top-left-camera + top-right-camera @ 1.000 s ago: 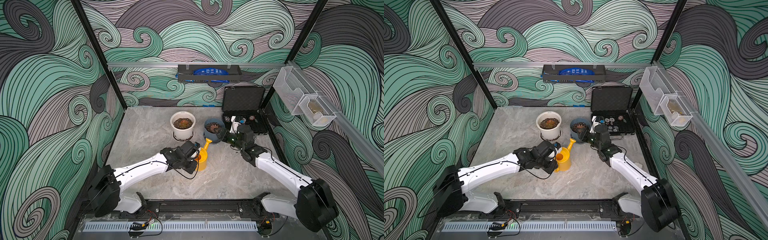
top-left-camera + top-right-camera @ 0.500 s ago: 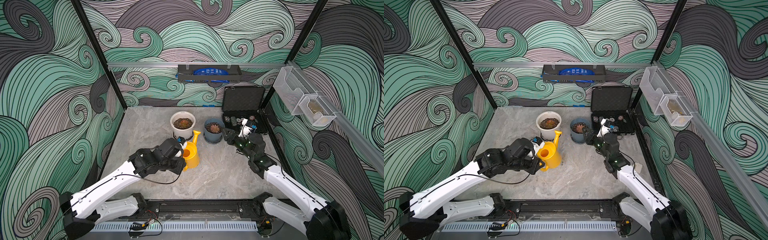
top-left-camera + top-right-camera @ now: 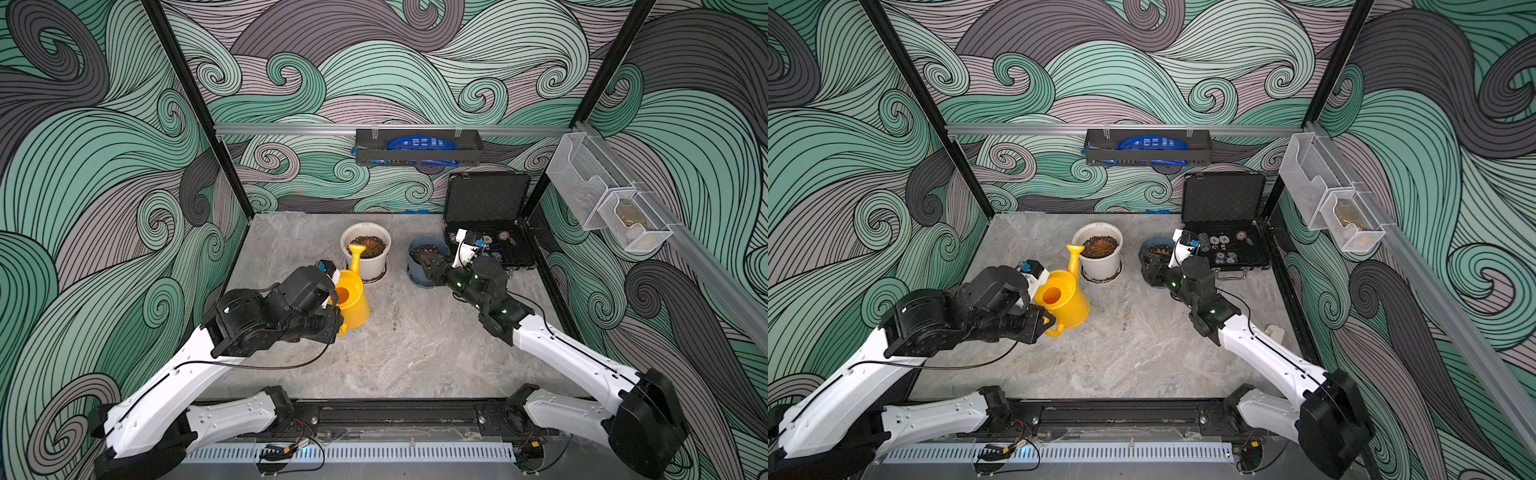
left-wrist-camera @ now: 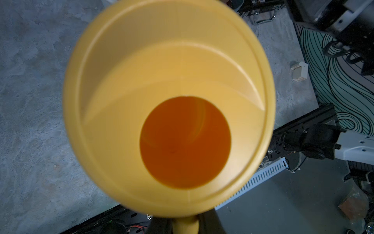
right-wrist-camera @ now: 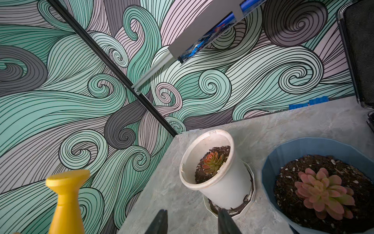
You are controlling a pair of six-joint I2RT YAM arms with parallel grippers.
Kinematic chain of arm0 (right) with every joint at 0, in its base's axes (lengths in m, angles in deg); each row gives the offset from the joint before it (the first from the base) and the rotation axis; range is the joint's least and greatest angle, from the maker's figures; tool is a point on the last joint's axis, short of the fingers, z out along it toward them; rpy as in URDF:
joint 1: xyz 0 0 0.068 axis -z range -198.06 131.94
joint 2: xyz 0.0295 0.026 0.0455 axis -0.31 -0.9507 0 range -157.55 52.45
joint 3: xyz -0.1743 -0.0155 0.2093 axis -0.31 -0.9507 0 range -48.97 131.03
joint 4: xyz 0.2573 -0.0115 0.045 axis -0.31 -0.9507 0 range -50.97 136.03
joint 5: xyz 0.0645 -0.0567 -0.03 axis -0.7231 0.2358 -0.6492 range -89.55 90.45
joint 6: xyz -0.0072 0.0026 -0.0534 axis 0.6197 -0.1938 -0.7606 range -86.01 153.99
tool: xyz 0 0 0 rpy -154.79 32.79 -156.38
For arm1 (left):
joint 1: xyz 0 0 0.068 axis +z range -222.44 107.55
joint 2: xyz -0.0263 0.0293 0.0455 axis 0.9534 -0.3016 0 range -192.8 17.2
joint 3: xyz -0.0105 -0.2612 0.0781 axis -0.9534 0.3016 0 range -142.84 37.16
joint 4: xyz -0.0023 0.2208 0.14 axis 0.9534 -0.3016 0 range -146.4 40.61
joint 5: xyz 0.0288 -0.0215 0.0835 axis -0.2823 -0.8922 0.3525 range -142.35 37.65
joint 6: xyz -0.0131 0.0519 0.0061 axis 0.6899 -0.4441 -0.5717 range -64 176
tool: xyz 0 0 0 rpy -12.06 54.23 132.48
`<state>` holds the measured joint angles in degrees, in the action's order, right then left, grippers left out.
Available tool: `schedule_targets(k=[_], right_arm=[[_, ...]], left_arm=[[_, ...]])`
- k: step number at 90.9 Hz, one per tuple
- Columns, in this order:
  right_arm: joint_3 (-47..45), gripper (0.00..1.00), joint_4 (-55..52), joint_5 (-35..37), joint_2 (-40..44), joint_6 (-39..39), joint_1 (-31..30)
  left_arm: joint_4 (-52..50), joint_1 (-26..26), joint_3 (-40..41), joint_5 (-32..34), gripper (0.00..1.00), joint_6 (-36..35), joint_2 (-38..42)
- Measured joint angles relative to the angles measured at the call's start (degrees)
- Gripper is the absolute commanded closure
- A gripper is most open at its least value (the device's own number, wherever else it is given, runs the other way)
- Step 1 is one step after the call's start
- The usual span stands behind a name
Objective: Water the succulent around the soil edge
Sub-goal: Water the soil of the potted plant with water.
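While the yellow watering can (image 3: 354, 301) is being gripped at its handle by the left gripper (image 3: 1045, 323), whose jaws are being pressed together on it, its spout head (image 5: 67, 178) is being held near the 8 o'clock rim of the white pot (image 3: 370, 268). The succulent (image 5: 212, 165) is being shown in that pot's soil, at 11 o'clock on the table (image 3: 415, 353). The right gripper (image 5: 192, 222) is being held spread and empty at the 6 o'clock side of the blue pot (image 5: 303, 150).
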<state>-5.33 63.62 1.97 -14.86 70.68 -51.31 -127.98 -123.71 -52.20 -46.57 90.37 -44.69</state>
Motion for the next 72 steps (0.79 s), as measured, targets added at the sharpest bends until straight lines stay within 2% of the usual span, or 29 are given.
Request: schedule_targets(k=[17,32,48,72], right_arm=[[-0.20,0.55,-0.17,0.31,-1.62,-0.98,0.00],[-0.20,0.55,-0.24,-0.09,-2.45,-1.66,0.00],[-0.20,0.55,-0.20,-0.13,-2.58,-1.88,0.00],[-0.22,0.55,-0.17,-0.59,-3.23,-2.01,0.00]], left_arm=[[-2.01,3.67,-9.84,-2.05,1.00,0.28,-8.52],[-2.25,12.17,-15.26,-11.80,1.00,1.18,-16.15],[-2.56,18.88,-21.77,-18.99,1.00,2.64,-26.56],[-2.69,26.01,-29.70,-22.93,1.00,4.92,-37.79]])
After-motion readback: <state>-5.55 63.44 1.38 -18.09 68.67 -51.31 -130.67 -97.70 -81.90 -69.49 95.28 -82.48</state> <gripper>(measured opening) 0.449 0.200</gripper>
